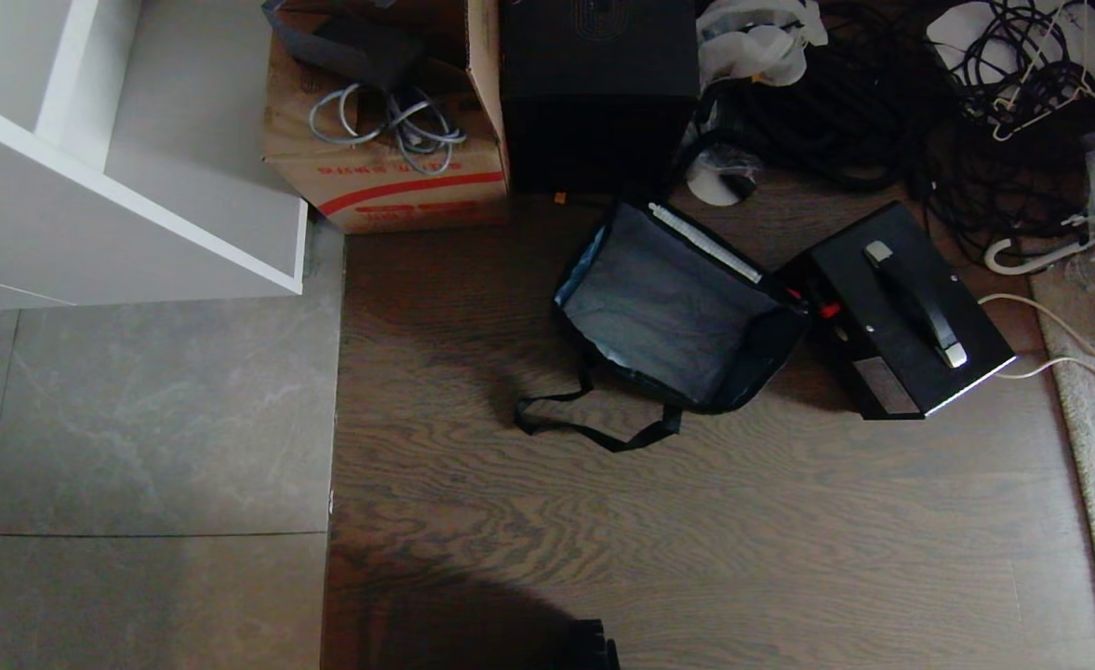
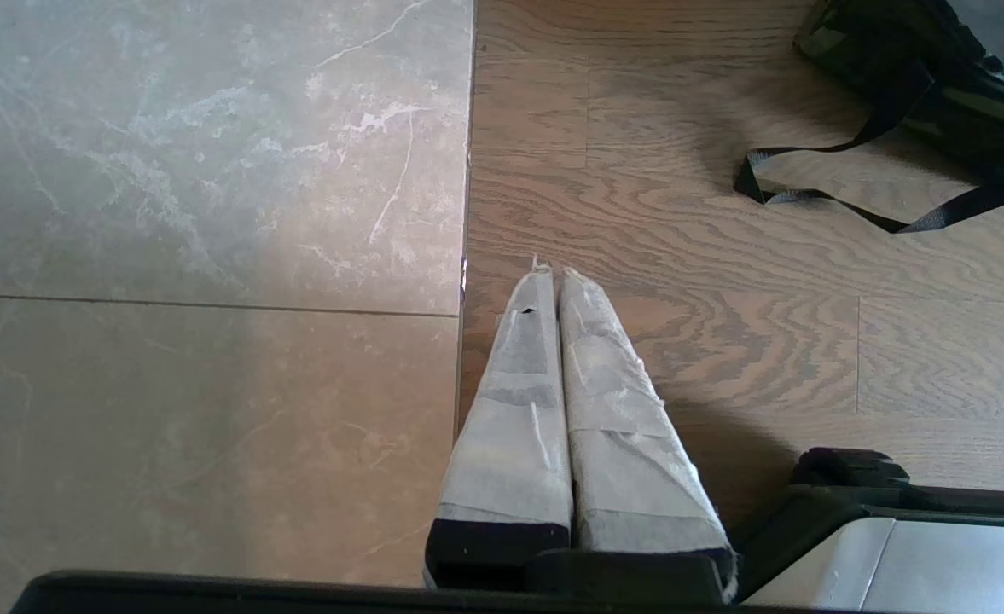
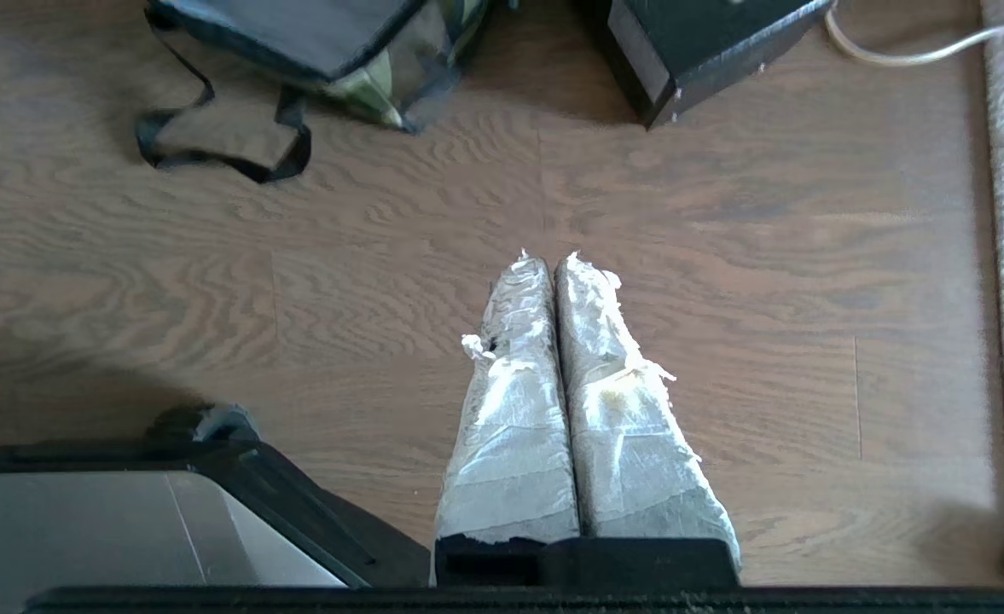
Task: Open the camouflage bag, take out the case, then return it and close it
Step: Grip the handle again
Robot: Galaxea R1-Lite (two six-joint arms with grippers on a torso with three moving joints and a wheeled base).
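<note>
Bag open, case out beside it, both tools pressed together and holding nothing.

Head view: the camouflage bag (image 1: 673, 312) lies open on the wood floor, and the case (image 1: 901, 312) sits just beside it, near a white cable (image 1: 1059, 326). The case could catch that cable when lifted. Left wrist view: the left tool (image 2: 551, 271) hangs over the floor, tips together, and the bag's black strap (image 2: 843, 183) loops loose, so it could snag. Right wrist view: the right tool (image 3: 546, 258) has tips together, away from the case; it must open first or it just pushes the case.
</note>
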